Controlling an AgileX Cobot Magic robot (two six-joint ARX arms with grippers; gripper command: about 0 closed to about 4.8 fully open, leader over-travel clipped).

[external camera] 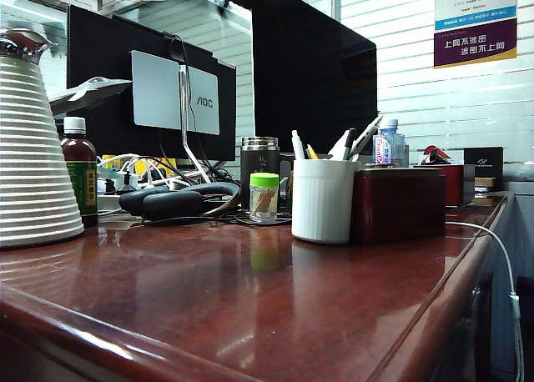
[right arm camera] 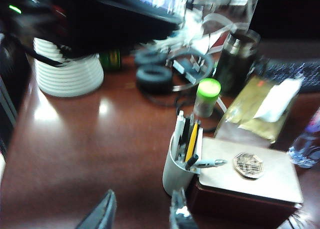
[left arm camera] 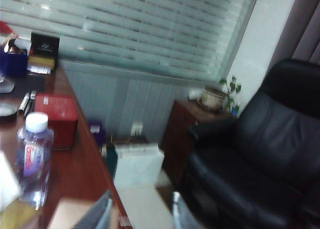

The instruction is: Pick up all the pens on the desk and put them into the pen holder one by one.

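Observation:
The white ribbed pen holder (external camera: 322, 200) stands on the reddish-brown desk (external camera: 250, 307) with several pens in it. Among them, a white pen (external camera: 298, 144) stands upright and a silvery pen (external camera: 365, 138) leans right. In the right wrist view the pen holder (right arm camera: 176, 173) shows the white pen (right arm camera: 178, 131) and the silvery pen (right arm camera: 209, 163) tipped over the box lid. My right gripper (right arm camera: 141, 214) hovers open over bare desk (right arm camera: 90, 149) beside the holder. My left gripper (left arm camera: 140, 216) is open at the desk edge (left arm camera: 85, 169), holding nothing. Neither gripper shows in the exterior view.
A dark red box (external camera: 396, 203) touches the holder's right side. Behind stand a steel tumbler (external camera: 259, 167), a green-capped jar (external camera: 264, 197), headphones (external camera: 175, 200), a brown bottle (external camera: 80, 182) and a white ribbed vessel (external camera: 29, 157). A water bottle (left arm camera: 35, 159) and black chair (left arm camera: 260, 154) appear near the left gripper.

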